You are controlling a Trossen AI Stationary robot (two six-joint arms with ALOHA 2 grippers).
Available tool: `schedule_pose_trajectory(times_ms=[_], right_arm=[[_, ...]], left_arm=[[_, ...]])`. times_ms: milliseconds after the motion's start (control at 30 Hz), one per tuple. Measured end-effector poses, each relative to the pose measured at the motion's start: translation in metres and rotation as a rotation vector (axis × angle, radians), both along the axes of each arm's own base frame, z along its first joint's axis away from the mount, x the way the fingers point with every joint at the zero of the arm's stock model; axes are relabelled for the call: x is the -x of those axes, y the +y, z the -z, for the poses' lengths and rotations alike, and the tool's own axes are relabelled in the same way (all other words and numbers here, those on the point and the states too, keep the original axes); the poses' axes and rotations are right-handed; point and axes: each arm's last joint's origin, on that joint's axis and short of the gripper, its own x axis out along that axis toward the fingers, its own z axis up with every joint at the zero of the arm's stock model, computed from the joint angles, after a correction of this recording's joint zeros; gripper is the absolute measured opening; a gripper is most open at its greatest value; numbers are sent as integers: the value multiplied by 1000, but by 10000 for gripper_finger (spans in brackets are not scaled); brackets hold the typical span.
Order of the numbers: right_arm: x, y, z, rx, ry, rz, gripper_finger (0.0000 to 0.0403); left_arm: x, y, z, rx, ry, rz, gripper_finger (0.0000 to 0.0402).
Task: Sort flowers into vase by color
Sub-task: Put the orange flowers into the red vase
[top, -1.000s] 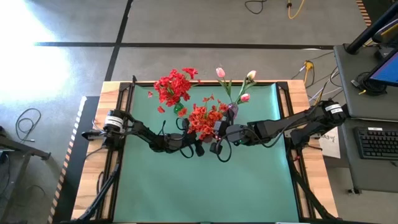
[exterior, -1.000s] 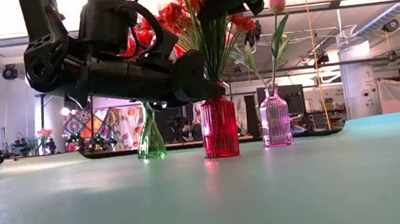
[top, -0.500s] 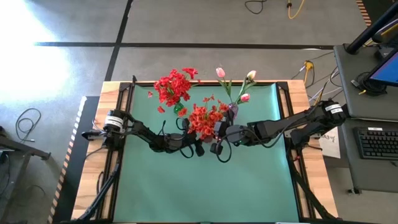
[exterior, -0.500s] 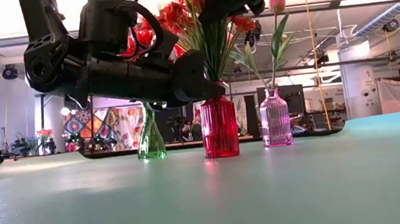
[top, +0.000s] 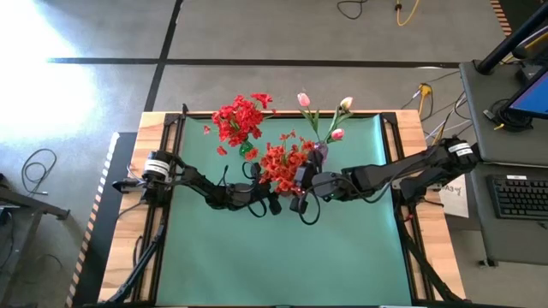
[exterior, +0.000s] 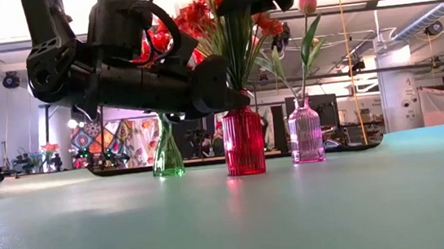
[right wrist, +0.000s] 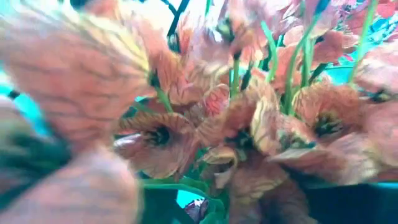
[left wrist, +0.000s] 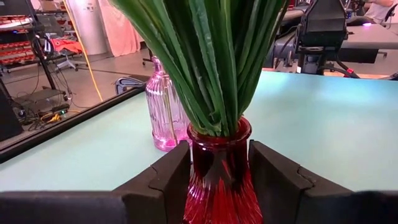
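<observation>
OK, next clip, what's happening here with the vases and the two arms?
Three vases stand on the green table: a green vase, a red vase and a pink vase. The left gripper has its jaws on either side of the red vase, steadying it. The right gripper is right over the orange-red flowers in that vase. Red flowers fill the green vase, pink tulips the pink one.

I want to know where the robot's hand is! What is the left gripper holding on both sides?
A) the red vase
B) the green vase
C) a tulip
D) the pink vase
A: in the left wrist view the left gripper has one dark finger on each side of the red vase, with the pink vase standing free behind it.
</observation>
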Motion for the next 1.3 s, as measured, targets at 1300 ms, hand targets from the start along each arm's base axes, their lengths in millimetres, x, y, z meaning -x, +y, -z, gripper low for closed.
schedule_pose_trajectory(times_ms=[1300], right_arm=[[6, 17, -45, 29, 84, -56, 276]], left_arm=[[1, 1, -3, 12, -16, -28, 239]])
